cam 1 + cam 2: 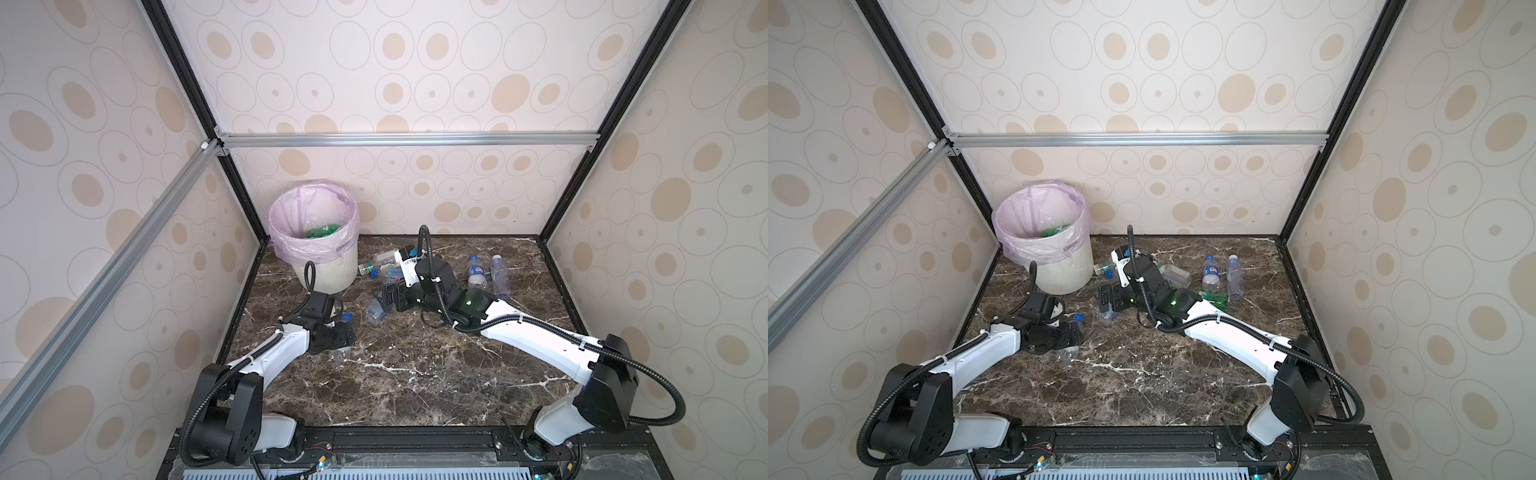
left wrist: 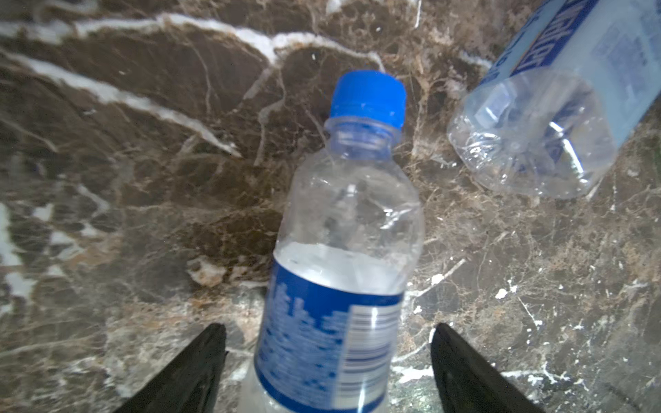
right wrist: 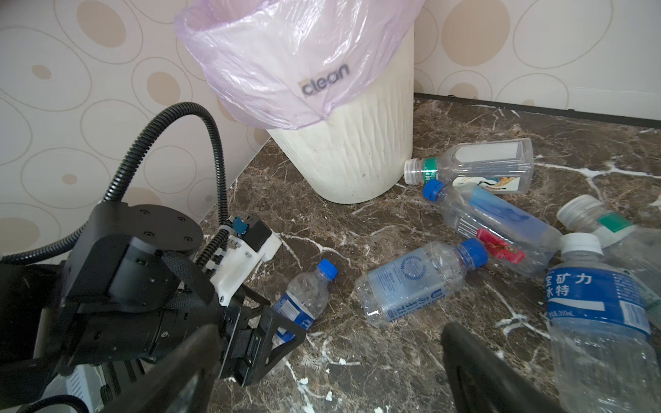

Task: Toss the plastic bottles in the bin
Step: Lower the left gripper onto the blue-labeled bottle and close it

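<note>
Plastic bottles (image 3: 497, 229) scattered flat over a glossy, dark brown, white-veined marble table (image 1: 415, 374): thin clear walls, ribbed or dented, mostly blue labels. Six counted on the table in the right wrist view, three blue-capped and three white-capped, one of them a square bottle (image 3: 479, 164) with a green neck band, close to the foot of the bin. Main cluster near 12 o'clock in both top views, partly hidden under the right arm. Two more bottles (image 1: 476, 272) side by side at 1 o'clock, well apart from the bin.

Bin (image 1: 332, 274) at 11 o'clock, in the table's far corner: round, cream-white, vertically ribbed plastic, upright, lined with a translucent pink bag (image 3: 286, 53) folded over the rim. Inside, green plastic (image 1: 324, 230) low in the bag, probably one green bottle, possibly two; too dim to count.

Left gripper (image 2: 329, 326) at 9 o'clock, black fingers (image 2: 200, 364) spread wide to either side of a blue-capped bottle (image 2: 347, 214) with a dark blue label, a gap showing on both sides, no grip. Just beside its cap, the ridged base of a pale-labelled bottle (image 2: 536, 143).

Right gripper (image 3: 331, 328) just short of the 12 o'clock cluster, facing roughly 9 o'clock, fingers wide apart, nothing between them but bare marble.
</note>
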`<move>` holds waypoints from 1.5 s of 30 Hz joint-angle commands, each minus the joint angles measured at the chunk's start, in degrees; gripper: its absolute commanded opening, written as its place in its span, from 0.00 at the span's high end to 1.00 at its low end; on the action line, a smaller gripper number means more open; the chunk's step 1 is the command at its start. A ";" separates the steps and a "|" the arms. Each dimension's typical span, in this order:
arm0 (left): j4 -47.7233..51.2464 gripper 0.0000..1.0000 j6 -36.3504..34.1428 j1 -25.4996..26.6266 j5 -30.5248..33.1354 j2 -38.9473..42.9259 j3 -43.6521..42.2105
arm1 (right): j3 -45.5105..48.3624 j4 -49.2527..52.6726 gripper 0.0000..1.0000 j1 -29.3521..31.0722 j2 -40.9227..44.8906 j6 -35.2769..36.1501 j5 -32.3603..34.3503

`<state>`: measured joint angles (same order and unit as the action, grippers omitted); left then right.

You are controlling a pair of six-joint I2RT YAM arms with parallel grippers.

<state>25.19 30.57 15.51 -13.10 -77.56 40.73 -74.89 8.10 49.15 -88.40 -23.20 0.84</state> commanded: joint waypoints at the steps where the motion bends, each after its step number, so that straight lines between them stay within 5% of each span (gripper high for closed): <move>1: -2.47 0.16 1.57 1.46 -0.87 -1.23 -0.16 | 0.96 -0.63 0.00 -0.92 2.22 -0.79 0.04; 11: -8.38 0.32 5.69 6.50 -1.87 -4.85 1.86 | 3.77 0.22 0.00 -3.38 4.42 -3.69 0.33; 22: -13.70 0.38 10.48 14.45 -1.72 -12.00 7.54 | 7.16 2.09 0.00 -5.10 7.77 -4.22 2.06; 45: -12.21 0.38 8.70 18.45 3.23 -15.51 9.22 | 13.35 2.53 0.00 -7.51 11.43 -4.92 1.97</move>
<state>12.40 39.64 33.45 -11.64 -92.05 48.71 -62.52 9.93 41.95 -78.28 -27.59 2.37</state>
